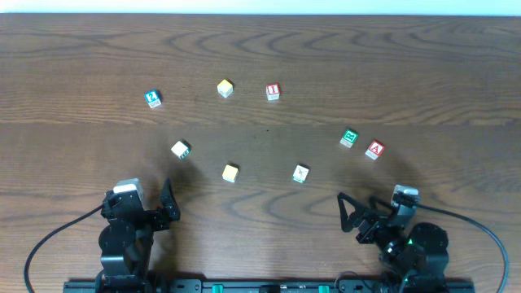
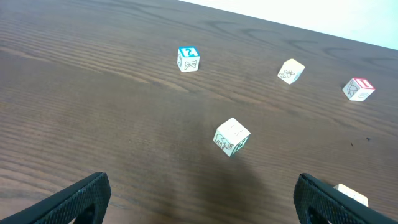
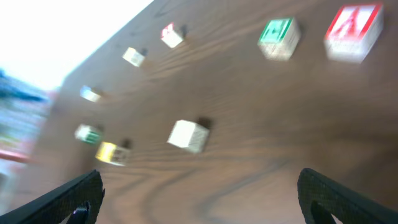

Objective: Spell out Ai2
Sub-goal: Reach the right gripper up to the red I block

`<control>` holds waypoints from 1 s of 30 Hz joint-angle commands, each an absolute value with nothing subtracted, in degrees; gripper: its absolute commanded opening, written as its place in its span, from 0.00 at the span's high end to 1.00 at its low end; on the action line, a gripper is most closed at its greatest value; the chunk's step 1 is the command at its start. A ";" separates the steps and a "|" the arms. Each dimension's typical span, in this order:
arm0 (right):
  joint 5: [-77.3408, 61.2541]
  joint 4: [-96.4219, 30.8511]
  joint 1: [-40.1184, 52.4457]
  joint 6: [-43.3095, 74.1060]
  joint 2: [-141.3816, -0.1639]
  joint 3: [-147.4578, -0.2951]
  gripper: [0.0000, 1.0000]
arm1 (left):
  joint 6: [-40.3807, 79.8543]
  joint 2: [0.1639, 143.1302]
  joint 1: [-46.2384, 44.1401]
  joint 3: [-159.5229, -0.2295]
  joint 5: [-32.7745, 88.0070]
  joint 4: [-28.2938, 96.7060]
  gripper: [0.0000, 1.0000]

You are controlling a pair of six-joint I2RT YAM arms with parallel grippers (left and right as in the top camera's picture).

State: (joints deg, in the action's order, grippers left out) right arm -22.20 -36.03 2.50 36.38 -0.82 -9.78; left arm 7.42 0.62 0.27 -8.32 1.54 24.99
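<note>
We look down on a dark wood-grain tabletop (image 1: 342, 57) with small letter cubes scattered across it. From overhead, the red-framed "I" cube (image 1: 273, 92) sits toward the far side. The blue-framed "2" cube (image 1: 152, 98) lies well to the left of the "I" cube, with a plain yellow cube (image 1: 225, 88) between them, close beside the "I" cube. The red-framed "A" cube (image 1: 374, 150) lies to the right of the "I" cube and nearer the arms, just beside a green-framed cube (image 1: 349, 137). The left end effector (image 1: 169, 203) and the right end effector (image 1: 350, 216) both sit well on the near side of the "I" cube, apart from every cube and holding nothing. In the left wrist view, the left end effector (image 2: 202, 205) has its fingers spread wide at the two lower corners, with nothing between them. The "I" cube (image 2: 358, 89) is at the far right, the yellow cube (image 2: 291, 71) is to its left, and the "2" cube (image 2: 188, 59) is farther left again. A pale cube with green markings (image 2: 232, 137) lies nearer us than the "I" cube. The right wrist view is blurred. There the right end effector (image 3: 199, 199) is likewise spread wide and empty. The "A" cube (image 3: 353, 31) and the green-framed cube (image 3: 278, 37) are side by side at the upper right, and the "I" cube (image 3: 171, 35) looks small to their left.
</note>
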 commanded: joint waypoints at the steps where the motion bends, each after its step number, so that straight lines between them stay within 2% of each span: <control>1: -30.26 -34.28 3.07 54.04 -0.32 -9.37 0.01 | 6.59 0.25 0.40 -7.18 2.11 24.86 0.05; 6: -43.97 -14.66 3.09 53.52 -1.06 -9.37 0.01 | 6.59 0.25 0.40 -7.18 2.11 24.86 0.05; 11: -49.47 2.55 3.09 57.19 -7.99 -10.41 0.01 | 6.59 0.25 0.40 -7.18 2.11 24.86 0.05; 23: -50.63 5.39 3.66 37.12 -46.83 -31.22 0.01 | 6.59 0.25 0.40 -7.18 2.11 24.86 0.05; 30: -47.51 5.17 9.43 25.74 -73.84 -49.76 0.01 | 6.59 0.25 0.40 -7.18 2.11 24.86 0.05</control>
